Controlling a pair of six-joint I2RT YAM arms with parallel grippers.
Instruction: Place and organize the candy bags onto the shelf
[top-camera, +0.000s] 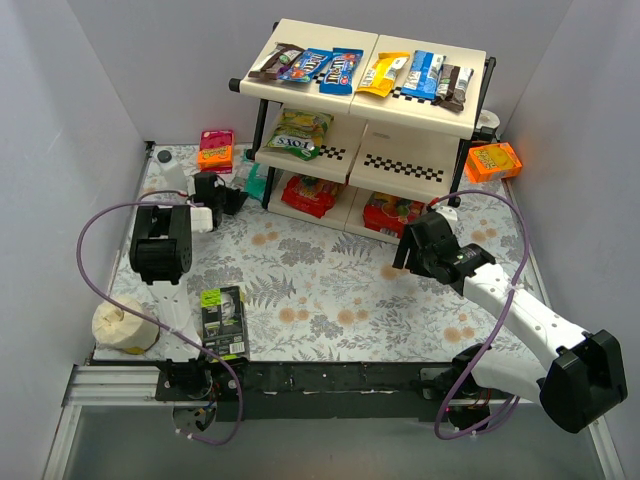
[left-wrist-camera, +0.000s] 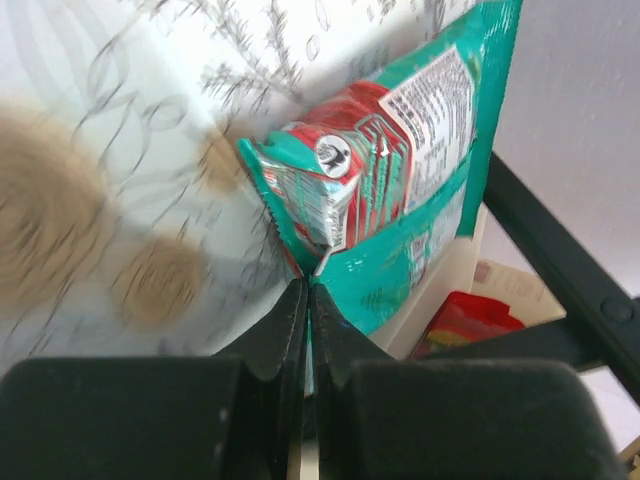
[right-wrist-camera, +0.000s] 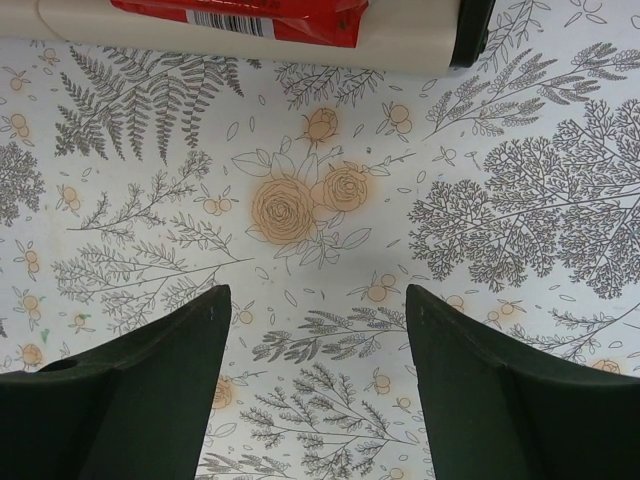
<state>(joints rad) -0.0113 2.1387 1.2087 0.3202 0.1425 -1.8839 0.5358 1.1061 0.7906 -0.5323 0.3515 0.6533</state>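
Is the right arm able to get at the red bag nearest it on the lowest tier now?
Probably yes. The right gripper is open and empty, and only bare tablecloth lies between it and the red bag at the shelf edge.

Teal bag (left-wrist-camera: 420, 250) with a red panel; cream shelf (top-camera: 405, 145) with black checkered strips; table (top-camera: 320, 285) printed with grey-and-orange flowers.

Two orange boxes (top-camera: 214, 150) (top-camera: 494, 161), two red bags (top-camera: 312, 195) (top-camera: 392, 212), one Fox's bag (top-camera: 299, 135), one teal bag (left-wrist-camera: 425, 200), one shelf (top-camera: 360, 92).
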